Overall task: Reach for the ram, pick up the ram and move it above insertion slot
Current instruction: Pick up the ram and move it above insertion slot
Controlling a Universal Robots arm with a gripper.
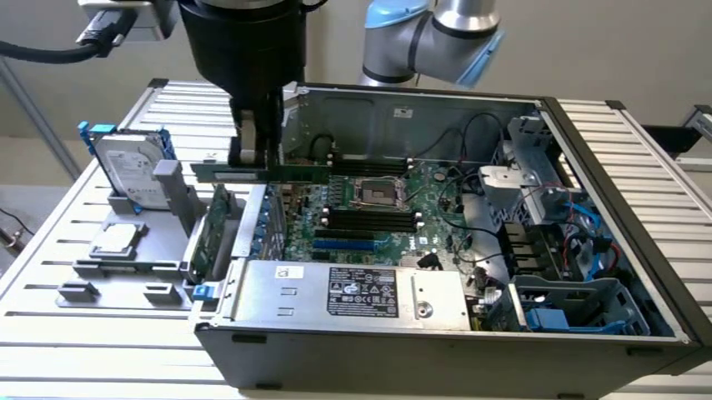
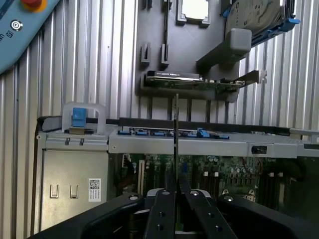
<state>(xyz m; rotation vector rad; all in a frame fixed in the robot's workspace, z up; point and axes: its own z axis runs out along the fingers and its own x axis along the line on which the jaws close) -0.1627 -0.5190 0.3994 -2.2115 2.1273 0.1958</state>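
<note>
My gripper [image 1: 257,160] is shut on the ram [image 1: 300,172], a long thin green stick held level in the air over the open computer case's wall on the exterior view's left. In the wrist view the ram [image 2: 176,129] shows edge-on as a thin line running out from between the black fingers [image 2: 162,214] of the gripper [image 2: 175,199]. The black memory slots [image 1: 368,218] lie on the motherboard [image 1: 423,200] inside the case, below the ram and toward the exterior view's right.
A grey fixture [image 1: 122,267] beside the case holds a larger green expansion card [image 1: 209,233], a hard drive [image 1: 128,167] and a processor [image 1: 117,242]. The power supply [image 1: 345,292] fills the case's near side. Cables and a drive cage [image 1: 556,242] crowd its right.
</note>
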